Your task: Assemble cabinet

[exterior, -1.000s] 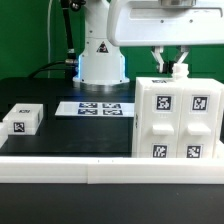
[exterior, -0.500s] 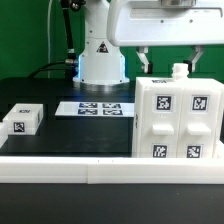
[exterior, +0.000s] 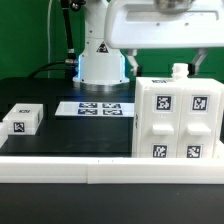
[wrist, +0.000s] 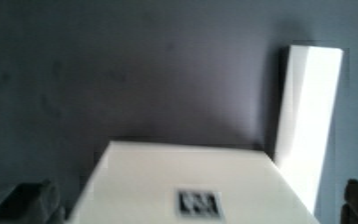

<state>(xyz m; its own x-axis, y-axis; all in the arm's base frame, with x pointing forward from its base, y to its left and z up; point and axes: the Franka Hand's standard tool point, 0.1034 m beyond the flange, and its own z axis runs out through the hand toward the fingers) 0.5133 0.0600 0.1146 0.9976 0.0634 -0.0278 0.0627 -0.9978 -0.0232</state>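
The cabinet [exterior: 178,118] is a large white box with square marker tags, standing at the exterior view's right. A small white knob [exterior: 179,70] stands on its top. My gripper [exterior: 167,60] hangs just above the cabinet, open wide and empty, with one finger [exterior: 131,62] on each side of the knob and apart from it. In the wrist view the cabinet's tagged top [wrist: 176,180] lies below my gripper [wrist: 190,203], and the dark fingertips [wrist: 23,202] show at the corners. A small white tagged block [exterior: 22,118] lies at the exterior view's left.
The marker board [exterior: 95,107] lies flat in front of the robot base [exterior: 100,60]. A long white rail [exterior: 100,172] runs along the front of the table. In the wrist view a long white bar [wrist: 309,110] lies beyond the cabinet on the dark table.
My fingers were nearly shut beside the knob on the cabinet's top one second ago. They have opened wide and stand apart from it now. The knob stays in place.
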